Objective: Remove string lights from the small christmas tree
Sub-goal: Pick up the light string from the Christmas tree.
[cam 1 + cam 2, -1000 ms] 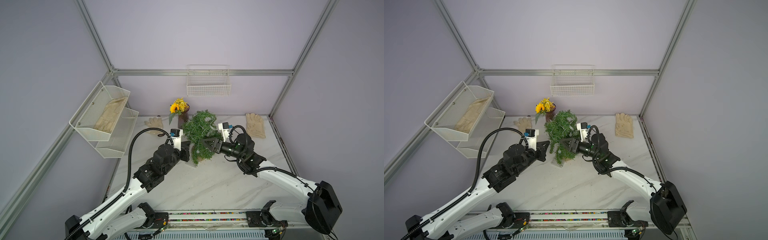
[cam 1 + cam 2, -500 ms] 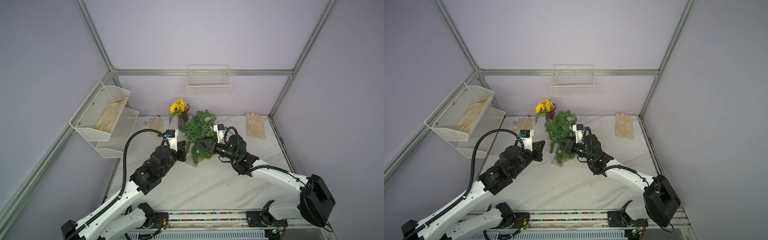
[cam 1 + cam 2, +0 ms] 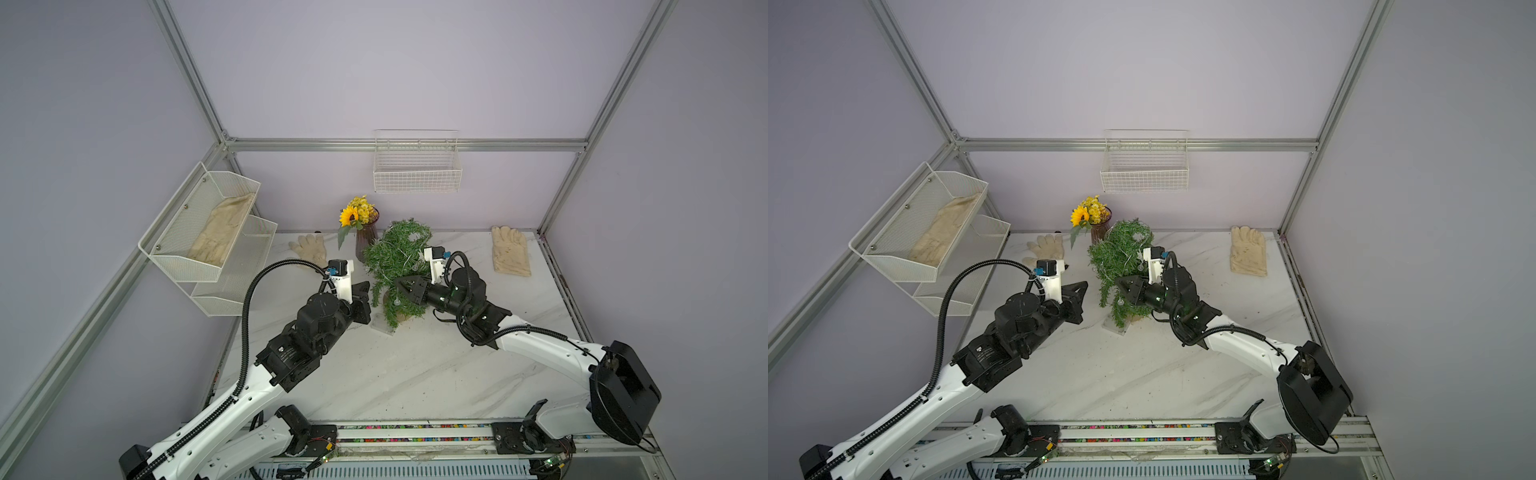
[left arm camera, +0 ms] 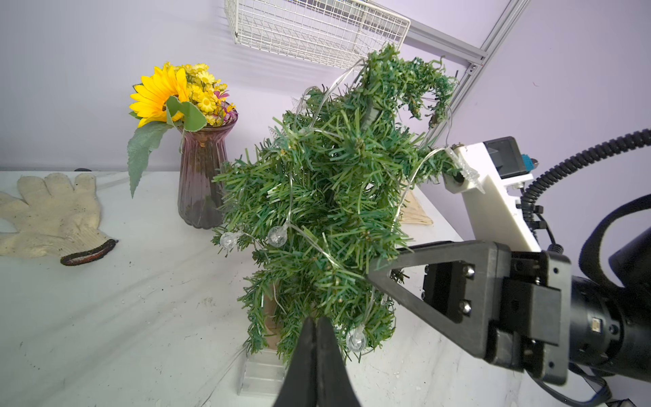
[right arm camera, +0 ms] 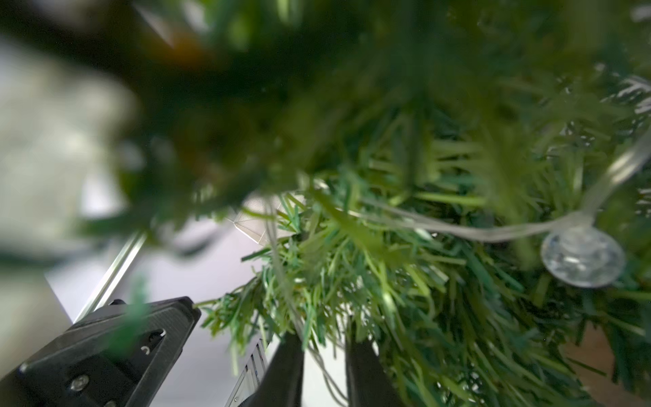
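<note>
While the left jaws press together empty, the right jaws stand narrowly apart, thin silvery string-light wire (image 5: 493, 236) between them.

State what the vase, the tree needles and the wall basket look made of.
Vase: probably tinted glass, glossy, ribbed, see-through purple. Needles of the small christmas tree: likely plastic, flat cut green strips. Wall basket: white-coated wire grid, apparently metal.
</note>
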Robot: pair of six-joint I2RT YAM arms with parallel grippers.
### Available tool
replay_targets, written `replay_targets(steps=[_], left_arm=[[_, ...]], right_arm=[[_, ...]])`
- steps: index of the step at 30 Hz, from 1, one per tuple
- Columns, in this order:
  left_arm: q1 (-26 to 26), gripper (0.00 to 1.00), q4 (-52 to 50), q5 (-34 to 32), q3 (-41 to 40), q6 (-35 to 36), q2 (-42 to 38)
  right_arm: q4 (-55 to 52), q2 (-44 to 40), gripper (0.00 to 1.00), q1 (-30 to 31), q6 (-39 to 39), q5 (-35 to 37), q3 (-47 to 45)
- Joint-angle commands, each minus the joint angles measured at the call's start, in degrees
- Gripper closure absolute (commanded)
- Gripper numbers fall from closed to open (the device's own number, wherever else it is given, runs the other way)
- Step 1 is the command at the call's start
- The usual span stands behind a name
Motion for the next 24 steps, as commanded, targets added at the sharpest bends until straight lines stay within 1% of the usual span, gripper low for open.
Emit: replay_targets(steps=[1, 7, 9, 10, 13, 15, 24], left_arm=[[-0.1, 0.95, 0.9, -0.4, -0.2, -0.5, -0.7], [-0.1, 0.95, 0.9, -0.3, -0.2, -0.5, 0.5], [-0.1, 0.95, 1.0, 0.0, -0.2, -0.7, 0.8], [-0.1, 0.95, 1.1, 0.2, -0.2, -0.9, 0.9], [-0.1, 0.95, 1.7, 1.3, -0.2, -1.5, 1.3], [0.0, 0.95, 1.7, 1.5, -0.1, -1.5, 1.4], [-0.1, 0.95, 1.3, 1.2, -0.4, -2.3, 0.5]], right_arm=[[1.3, -1.0, 0.8, 0.2, -0.2, 0.9, 1.4], [-2.2, -2.8, 0.82, 0.2, -1.2, 1.7, 1.4], [-3.1, -4.9, 0.82, 0.2, -1.7, 2.3, 1.2], [-3.3, -5.1, 0.83, 0.2, -1.8, 2.5, 1.2], [-3.9, -5.4, 0.92, 0.2, -2.1, 2.7, 1.3], [-3.9, -5.6, 0.95, 0.2, -2.1, 2.4, 1.4], [-3.8, -5.6, 0.95, 0.2, -2.1, 2.9, 0.8]])
